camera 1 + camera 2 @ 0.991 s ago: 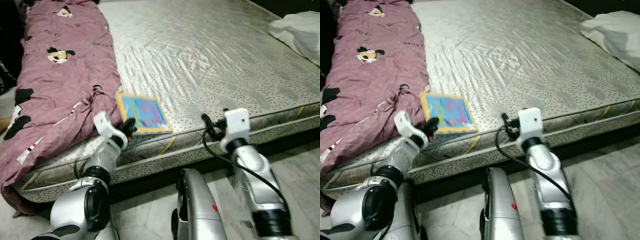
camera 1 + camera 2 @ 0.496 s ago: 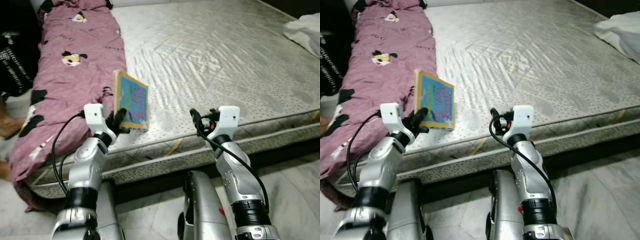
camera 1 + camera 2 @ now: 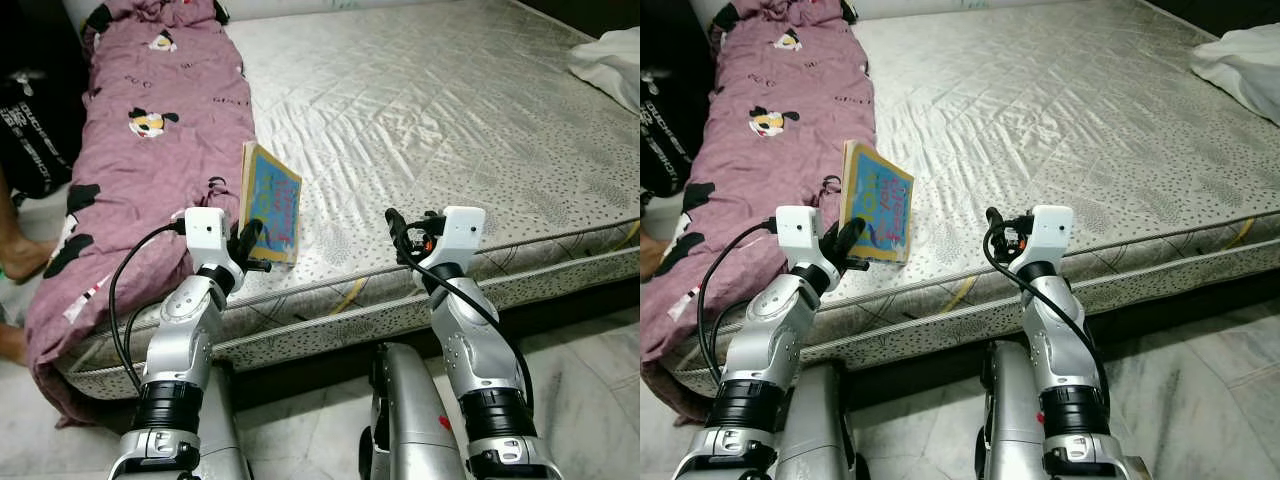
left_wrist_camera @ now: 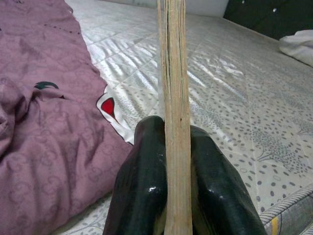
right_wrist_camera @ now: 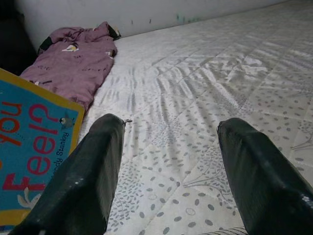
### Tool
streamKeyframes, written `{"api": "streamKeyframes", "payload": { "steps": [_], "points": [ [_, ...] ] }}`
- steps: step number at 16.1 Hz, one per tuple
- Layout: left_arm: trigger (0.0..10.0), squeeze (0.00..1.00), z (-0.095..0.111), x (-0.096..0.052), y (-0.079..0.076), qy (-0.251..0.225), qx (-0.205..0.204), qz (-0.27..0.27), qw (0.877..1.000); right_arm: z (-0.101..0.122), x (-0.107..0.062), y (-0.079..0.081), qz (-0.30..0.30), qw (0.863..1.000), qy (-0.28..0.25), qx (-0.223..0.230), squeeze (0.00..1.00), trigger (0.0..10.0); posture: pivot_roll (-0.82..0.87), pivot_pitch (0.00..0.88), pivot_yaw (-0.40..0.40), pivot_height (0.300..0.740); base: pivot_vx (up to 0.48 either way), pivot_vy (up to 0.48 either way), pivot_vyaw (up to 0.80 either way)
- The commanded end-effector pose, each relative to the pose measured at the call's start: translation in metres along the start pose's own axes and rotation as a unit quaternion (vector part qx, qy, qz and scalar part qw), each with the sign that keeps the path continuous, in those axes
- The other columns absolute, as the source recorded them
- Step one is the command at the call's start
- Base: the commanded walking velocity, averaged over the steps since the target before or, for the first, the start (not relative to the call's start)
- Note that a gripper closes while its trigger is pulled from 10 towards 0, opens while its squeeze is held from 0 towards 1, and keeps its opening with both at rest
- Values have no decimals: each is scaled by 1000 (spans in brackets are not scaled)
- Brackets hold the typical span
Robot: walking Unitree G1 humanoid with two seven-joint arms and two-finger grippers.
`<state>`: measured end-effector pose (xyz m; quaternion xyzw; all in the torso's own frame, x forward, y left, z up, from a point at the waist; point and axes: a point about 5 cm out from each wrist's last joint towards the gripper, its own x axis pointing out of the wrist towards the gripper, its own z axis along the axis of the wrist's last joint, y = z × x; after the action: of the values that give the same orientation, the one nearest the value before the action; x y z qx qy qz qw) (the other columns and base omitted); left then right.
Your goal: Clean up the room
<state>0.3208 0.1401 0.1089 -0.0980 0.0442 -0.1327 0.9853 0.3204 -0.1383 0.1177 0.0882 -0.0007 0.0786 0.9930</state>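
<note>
left gripper clamps thin blue yellow-edged picture book upright above quilted mattress | right gripper spread, idle beside | advice: keep firm pinch, lift clear of purple blanket

Silver arms, black cables.

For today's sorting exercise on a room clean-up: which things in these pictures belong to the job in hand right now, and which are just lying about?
In the job:
- book, held upright on its edge
- left pincer, clamped on the book
- right pincer, open and holding nothing

Lying about:
- purple blanket along the mattress
- white cloth at the far corner
- black bag beside the bed
</note>
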Motion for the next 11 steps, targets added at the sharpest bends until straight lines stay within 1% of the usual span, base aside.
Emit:
{"api": "streamKeyframes", "payload": {
  "steps": [1, 11],
  "points": [
    [10000, 0, 13, 3, -3, -20, 15, -7, 1000, 5, 3, 2, 0, 1000, -11, 4, 0, 10000, 3, 0, 45, 533, 0, 0, 0],
    [10000, 0, 13, 3, -3, -20, 15, -7, 1000, 5, 3, 2, 0, 1000, -11, 4, 0, 10000, 3, 0, 45, 533, 0, 0, 0]
  ]
}}
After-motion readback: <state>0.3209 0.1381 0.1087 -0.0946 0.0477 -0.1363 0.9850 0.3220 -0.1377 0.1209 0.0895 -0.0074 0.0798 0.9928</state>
